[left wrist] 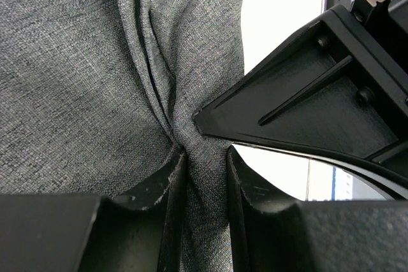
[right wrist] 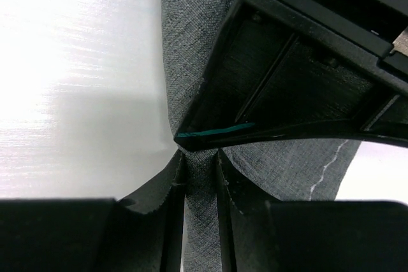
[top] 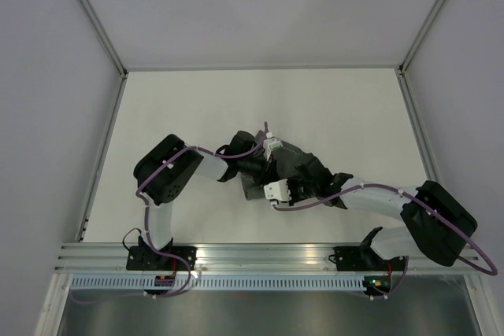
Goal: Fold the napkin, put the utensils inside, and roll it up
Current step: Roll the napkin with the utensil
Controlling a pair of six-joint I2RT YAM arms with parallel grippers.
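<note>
The dark grey napkin (top: 299, 164) lies bunched at the middle of the white table (top: 197, 108). Both arms meet over it. My left gripper (left wrist: 205, 151) is shut on a pinched fold of the napkin (left wrist: 76, 81), and cloth fills the gap between its fingers. My right gripper (right wrist: 199, 154) is shut on a neighbouring fold of the napkin (right wrist: 191, 42), right beside the left one. Seen from above, the left gripper (top: 272, 172) and the right gripper (top: 268, 182) nearly touch at the cloth's near left part. A pale stitched hem line (right wrist: 325, 170) shows. The utensils are out of view.
Grey walls and metal frame posts (top: 94, 17) enclose the table on three sides. An aluminium rail (top: 260, 253) carrying both arm bases runs along the near edge. Purple cables (top: 331, 198) loop along both arms.
</note>
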